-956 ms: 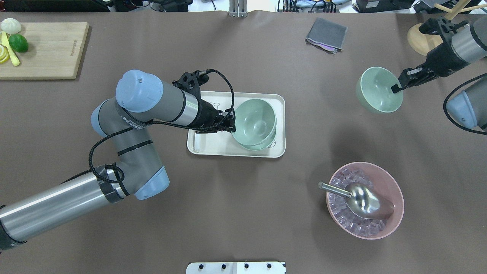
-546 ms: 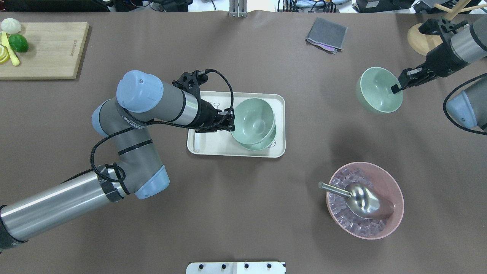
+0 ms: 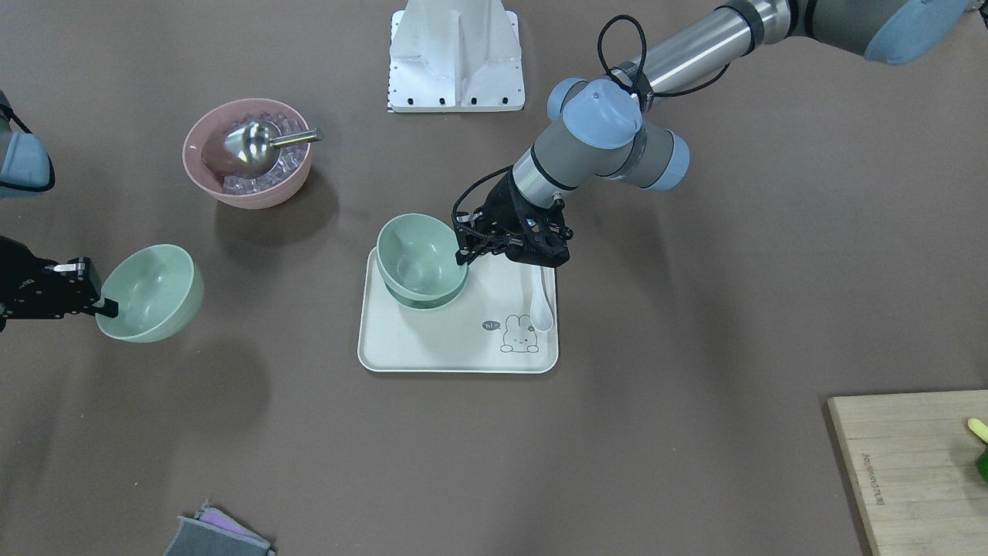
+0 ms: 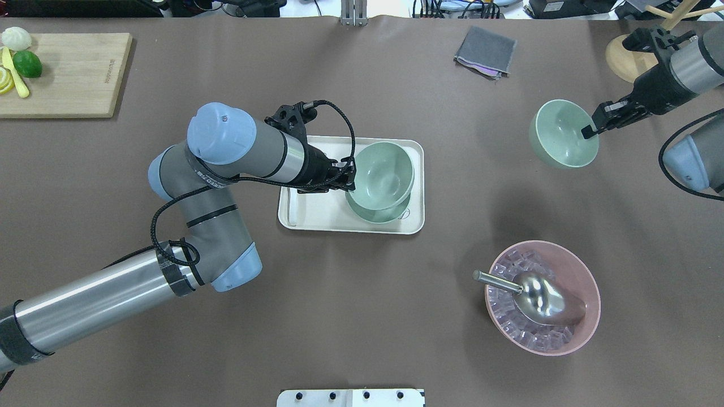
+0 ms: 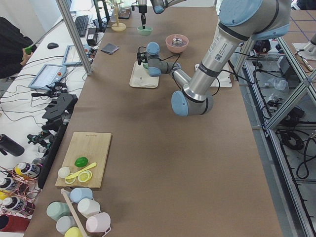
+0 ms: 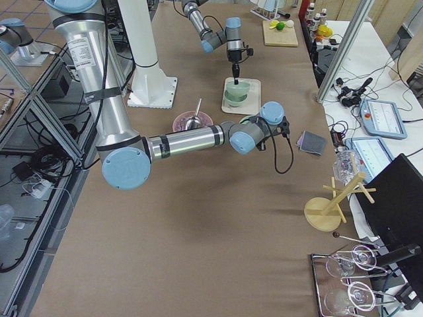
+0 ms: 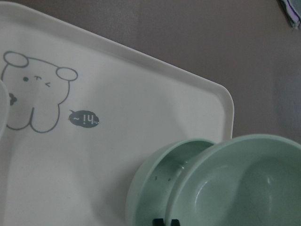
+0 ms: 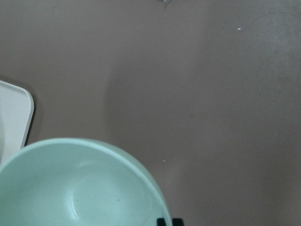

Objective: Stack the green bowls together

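The left gripper [image 4: 348, 174] is clamping its fingers across the rim of a small round pale mint-green plastic bowl [image 4: 386, 174], one finger inside the wall and one outside. It is holding that bowl over a second identical green bowl [image 4: 378, 217], which is sitting on the rectangular cream plastic tray [image 4: 314, 217]. The step in hand looks like the nesting of these two. The left wrist view is showing the carried bowl off-centre, overlapping only part of the lower one, and whether they are touching cannot be told. The next move probably calls for centring it over the lower rim, lowering it level until it seats, and only then letting go. The right gripper [image 4: 588, 131] is pinching the rim of a third green bowl [image 4: 560, 135] well apart from the tray, and judging by its offset shadow it is hanging clear of the brown table [image 4: 362, 316]. That bowl would go on last, once the left arm is out of the way over the tray. A white plastic spoon [image 3: 543, 305] is lying at the opposite end of the tray from the stack. A larger pink plastic bowl [image 4: 594, 294] of clear cubes with a metal scoop [image 4: 540, 297] is standing near the right arm's likely path, and a folded grey cloth [image 4: 485, 51] and a wooden cutting board [image 4: 73, 79] are lying far off.
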